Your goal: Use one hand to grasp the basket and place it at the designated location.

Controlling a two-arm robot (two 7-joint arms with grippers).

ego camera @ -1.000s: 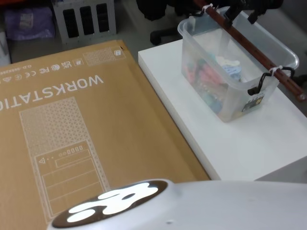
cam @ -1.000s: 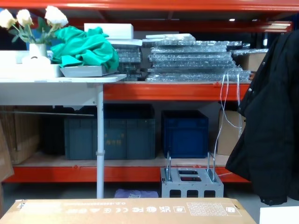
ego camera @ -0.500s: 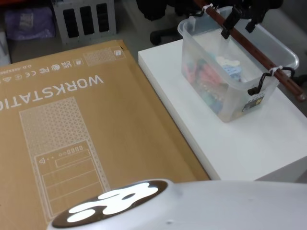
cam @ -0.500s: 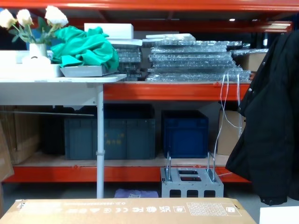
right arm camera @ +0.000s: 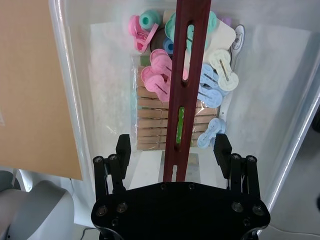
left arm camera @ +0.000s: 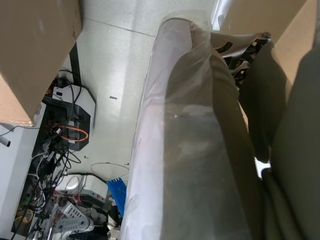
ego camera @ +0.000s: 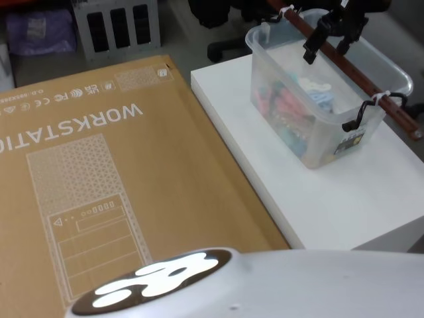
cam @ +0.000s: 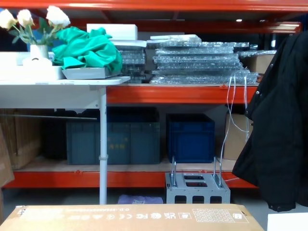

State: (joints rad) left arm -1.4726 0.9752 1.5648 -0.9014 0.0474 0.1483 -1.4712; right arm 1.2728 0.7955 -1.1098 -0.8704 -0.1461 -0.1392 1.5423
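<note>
at the left, a big flat cardboard box (ego camera: 99, 165), printed face up, lying against the left edge of the white table (ego camera: 331, 205).

on the far right part of the table, the basket (ego camera: 311, 142): a translucent tub, upright, mouth open upward. long axis slanted, running from the table's far edge toward its right edge. far end near the far edge, near end close to the right edge. just a narrow bare strip between the tub and the table's left edge. wide bare surface from the tub down to the near edge and the near left corner.

along the same slanted axis, across the mouth, the thin red-brown handle (ego camera: 354, 69), clipped at both ends, its near tip poking out past the rim.

above the far half of the handle, the right gripper (ego camera: 329, 41), black, pointing down. in the right wrist view, jaws spread, one on each side of the handle, a gap on either side, pinching nothing.

left gripper (left arm camera: 243, 50) low beside the cardboard, over the floor; cannot tell whether spread or pressed together.

inside the tub, pink, blue and teal plastic pegs (right arm camera: 160, 82) over a packet of wooden pegs (right arm camera: 150, 125).
</note>
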